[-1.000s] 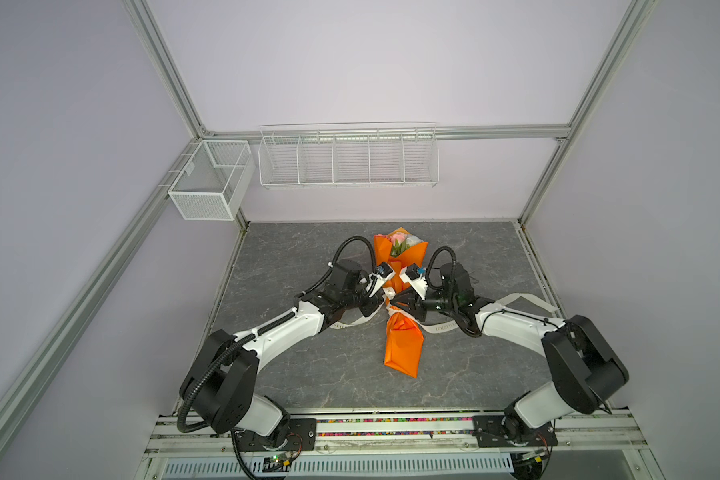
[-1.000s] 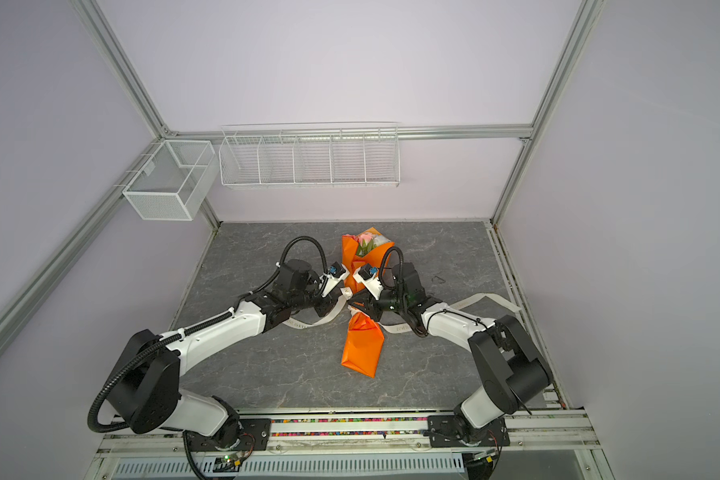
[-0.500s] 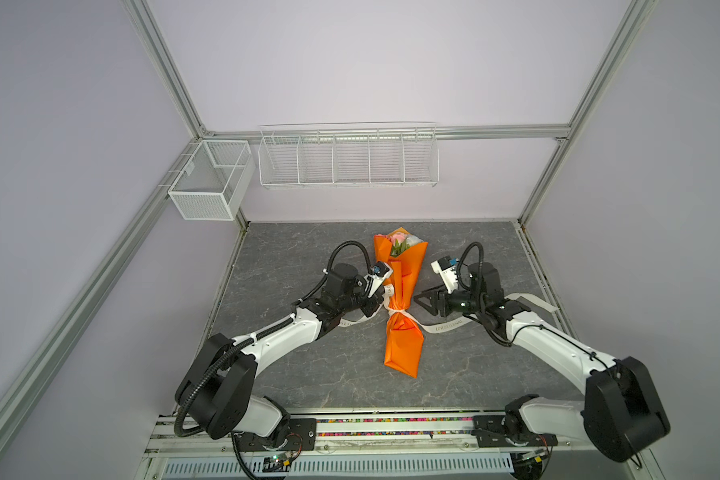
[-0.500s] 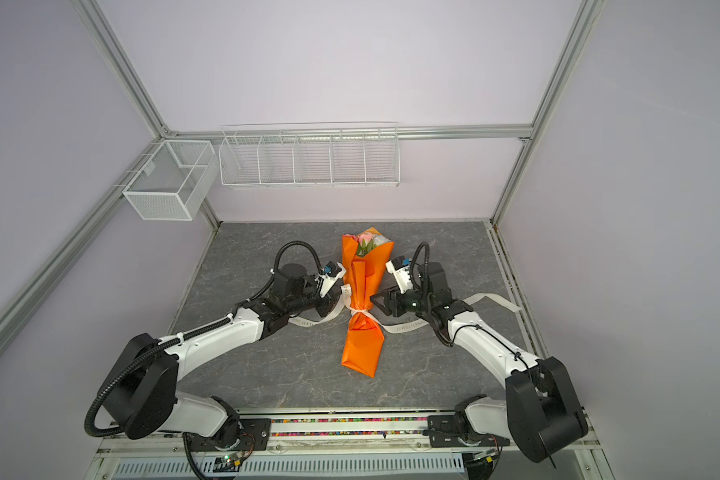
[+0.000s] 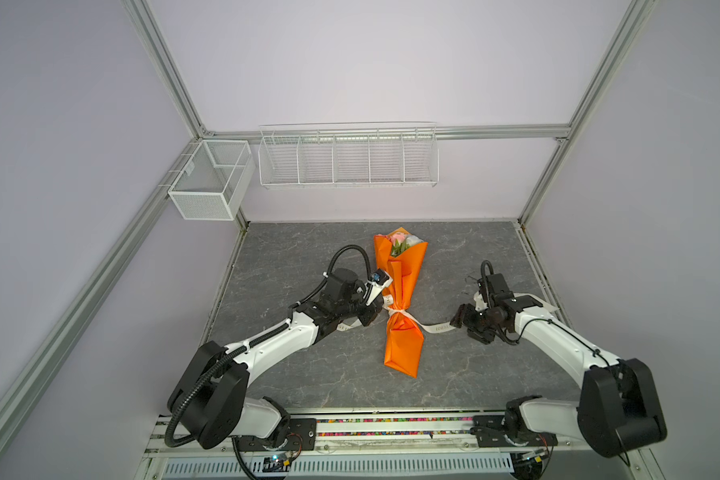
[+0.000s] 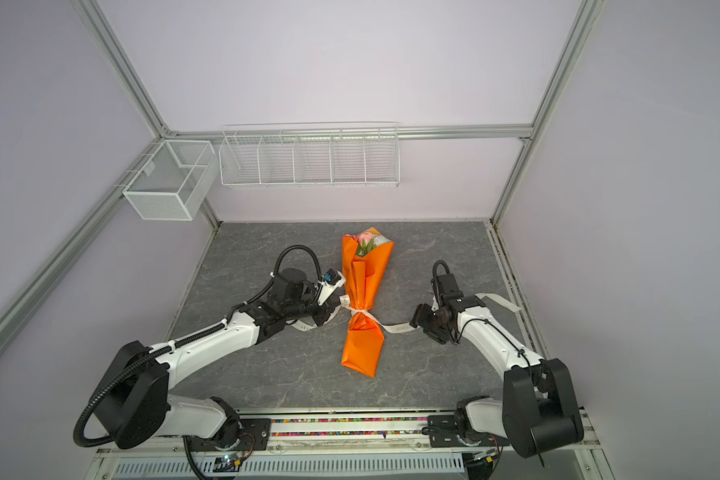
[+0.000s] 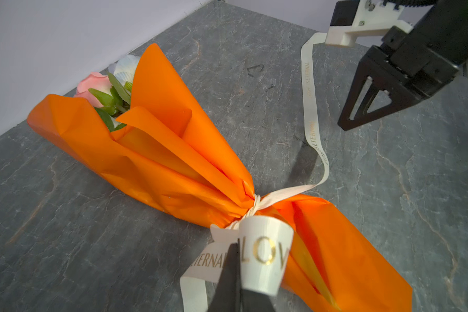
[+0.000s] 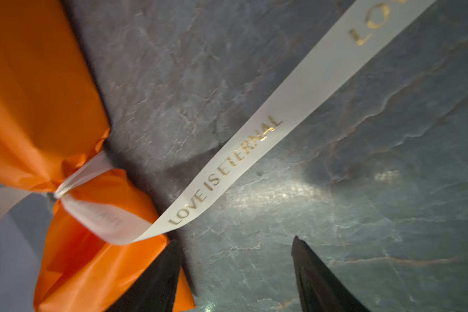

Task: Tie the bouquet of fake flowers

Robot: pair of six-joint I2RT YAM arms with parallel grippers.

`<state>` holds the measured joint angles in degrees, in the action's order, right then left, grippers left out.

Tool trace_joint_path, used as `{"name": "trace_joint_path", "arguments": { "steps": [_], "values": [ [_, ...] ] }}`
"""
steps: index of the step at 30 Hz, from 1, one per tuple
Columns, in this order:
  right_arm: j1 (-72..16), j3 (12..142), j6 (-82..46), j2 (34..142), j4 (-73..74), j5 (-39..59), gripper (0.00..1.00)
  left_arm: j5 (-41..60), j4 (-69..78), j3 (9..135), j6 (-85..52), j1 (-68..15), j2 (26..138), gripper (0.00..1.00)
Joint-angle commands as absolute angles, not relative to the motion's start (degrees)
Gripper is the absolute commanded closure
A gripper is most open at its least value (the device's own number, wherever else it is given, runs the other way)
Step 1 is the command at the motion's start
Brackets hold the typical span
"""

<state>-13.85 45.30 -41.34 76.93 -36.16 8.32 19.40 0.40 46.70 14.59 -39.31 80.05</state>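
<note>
right pincer [image 8: 234, 240] just dropped the ribbon [image 8: 254, 146], gapes wide at the bouquet's [image 5: 402, 286] 3 o'clock; left pincer [image 7: 235, 259] pinches ribbon, knot looks cinched

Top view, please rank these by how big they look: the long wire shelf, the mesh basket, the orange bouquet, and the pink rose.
Largest to smallest:
1. wire shelf
2. mesh basket and bouquet: too alike to rank
3. pink rose: clearly smallest
</note>
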Motion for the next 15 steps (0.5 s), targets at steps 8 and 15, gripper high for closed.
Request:
{"name": "trace_joint_path", "arguments": {
  "steps": [8,15],
  "values": [
    [-9.19,55.11,-41.05,88.79,-41.63,-7.99,0.33,20.32,-1.32,47.33,13.97,-40.08,78.14,1.0],
    [-6.42,59.77,-37.02,97.15,-40.69,-5.52,0.37,21.0,-1.12,47.53,14.02,-40.08,78.02,1.0]
  ]
}}
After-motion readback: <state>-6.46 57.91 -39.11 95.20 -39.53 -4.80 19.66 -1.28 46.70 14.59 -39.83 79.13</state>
